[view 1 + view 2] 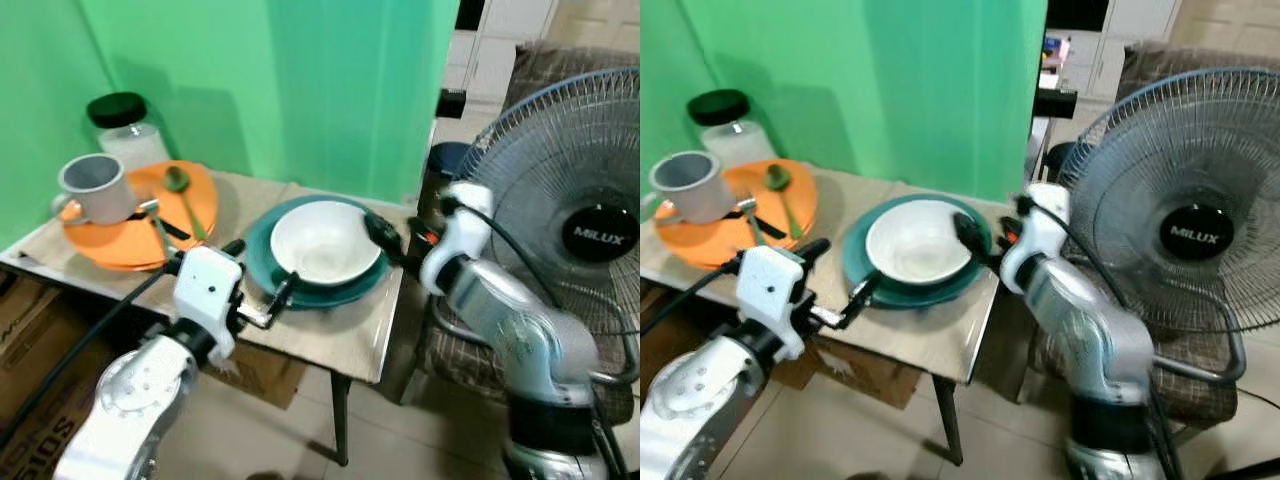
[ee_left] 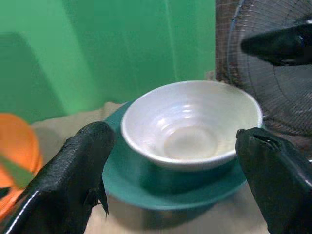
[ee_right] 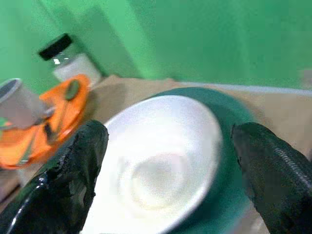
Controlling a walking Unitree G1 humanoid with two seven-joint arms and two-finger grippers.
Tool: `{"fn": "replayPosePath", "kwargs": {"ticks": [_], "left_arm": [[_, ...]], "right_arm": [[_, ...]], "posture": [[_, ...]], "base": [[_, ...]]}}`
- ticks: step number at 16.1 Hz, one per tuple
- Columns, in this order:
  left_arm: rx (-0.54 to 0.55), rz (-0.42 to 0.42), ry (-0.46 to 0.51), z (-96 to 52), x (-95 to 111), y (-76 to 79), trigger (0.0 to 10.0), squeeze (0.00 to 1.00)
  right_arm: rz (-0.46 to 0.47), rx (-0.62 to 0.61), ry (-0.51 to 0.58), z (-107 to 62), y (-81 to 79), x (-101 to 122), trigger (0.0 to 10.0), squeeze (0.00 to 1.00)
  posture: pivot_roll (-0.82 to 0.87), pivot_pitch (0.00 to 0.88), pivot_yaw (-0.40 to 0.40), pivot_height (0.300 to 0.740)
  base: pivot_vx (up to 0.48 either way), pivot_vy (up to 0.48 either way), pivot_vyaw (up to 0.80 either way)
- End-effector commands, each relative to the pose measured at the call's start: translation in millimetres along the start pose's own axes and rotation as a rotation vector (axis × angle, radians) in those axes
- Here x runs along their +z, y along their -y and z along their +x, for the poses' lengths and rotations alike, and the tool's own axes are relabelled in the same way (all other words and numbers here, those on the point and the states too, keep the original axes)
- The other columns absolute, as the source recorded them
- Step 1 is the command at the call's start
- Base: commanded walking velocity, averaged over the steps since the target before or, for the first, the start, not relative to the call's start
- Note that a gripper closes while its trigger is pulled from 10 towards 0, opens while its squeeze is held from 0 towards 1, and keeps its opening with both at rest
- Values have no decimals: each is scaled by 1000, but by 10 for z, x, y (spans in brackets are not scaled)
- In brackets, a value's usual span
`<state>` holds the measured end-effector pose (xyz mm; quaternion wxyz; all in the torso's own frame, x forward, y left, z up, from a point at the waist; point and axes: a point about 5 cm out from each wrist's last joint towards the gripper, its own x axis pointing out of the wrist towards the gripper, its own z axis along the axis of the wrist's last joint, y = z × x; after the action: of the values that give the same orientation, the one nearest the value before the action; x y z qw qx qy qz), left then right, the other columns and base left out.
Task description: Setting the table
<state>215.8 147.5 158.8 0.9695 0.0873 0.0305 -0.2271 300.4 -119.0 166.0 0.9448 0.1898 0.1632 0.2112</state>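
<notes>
A white bowl [image 1: 323, 243] sits in a teal plate [image 1: 262, 262] in the middle of the cloth-covered table [image 1: 320, 335]. At the table's left an orange plate [image 1: 205, 195] carries a grey mug [image 1: 95, 187], a green spoon [image 1: 183, 196] and a fork [image 1: 155, 222]. My left gripper [image 1: 258, 270] hovers at the teal plate's near-left rim, open, and in its wrist view the fingers [image 2: 80, 170] stand wide on either side of the bowl [image 2: 192, 124]. My right gripper [image 1: 390, 238] is at the plate's right rim, open too, fingers [image 3: 73, 170] spread before the bowl [image 3: 161, 161].
A glass jar with a black lid [image 1: 125, 125] stands behind the orange plate against the green backdrop. A large floor fan [image 1: 585, 230] is close on the right, just behind my right arm. Cardboard boxes [image 1: 35, 350] sit under the table's left side.
</notes>
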Motion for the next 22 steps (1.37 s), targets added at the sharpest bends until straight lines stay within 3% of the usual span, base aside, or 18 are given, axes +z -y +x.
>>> {"fn": "replayPosePath", "kwargs": {"ticks": [1, 3, 7, 9, 10, 11, 13, 22], "left_arm": [[11, 11, 1, -31, 11, -50, 10000, 0], [18, 22, -10, -86, 3, -102, 10000, 0], [-18, 20, -24, -169, -8, -80, 10000, 0], [-47, 12, -41, -205, -32, -60, 10000, 0], [-62, 11, -51, -214, -45, -50, 10000, 0], [-72, 12, -60, -221, -58, -45, 10000, 0], [-87, 9, -68, -232, -67, -38, 10000, 0], [-110, 5, -77, -236, -83, -15, 10000, 0]], "right_arm": [[35, -1, -64, 42, 19, -26, 10000, 0], [41, -22, -175, 172, 10, -97, 10000, 0], [16, -100, -236, 302, 38, -115, 10000, 0], [105, -58, -249, 326, -3, -124, 10000, 0], [143, -38, -249, 334, -22, -128, 8510, 0], [178, -28, -249, 344, -30, -133, 2078, 0], [212, -41, -256, 364, -2, -146, 0, 0], [230, -75, -285, 414, 36, -206, 0, 0]], "posture": [[83, 0, 42, 740], [91, 0, 35, 740], [100, 0, 26, 740], [100, 0, 24, 740], [100, 0, 24, 740], [100, 0, 24, 740], [102, 0, 26, 740], [102, 0, 24, 740]], "base": [[0, 0, 0], [0, 0, 0], [0, 0, 0], [0, 0, 0], [0, 0, 0], [0, 0, 0], [0, 0, 0], [0, 0, 0]]}}
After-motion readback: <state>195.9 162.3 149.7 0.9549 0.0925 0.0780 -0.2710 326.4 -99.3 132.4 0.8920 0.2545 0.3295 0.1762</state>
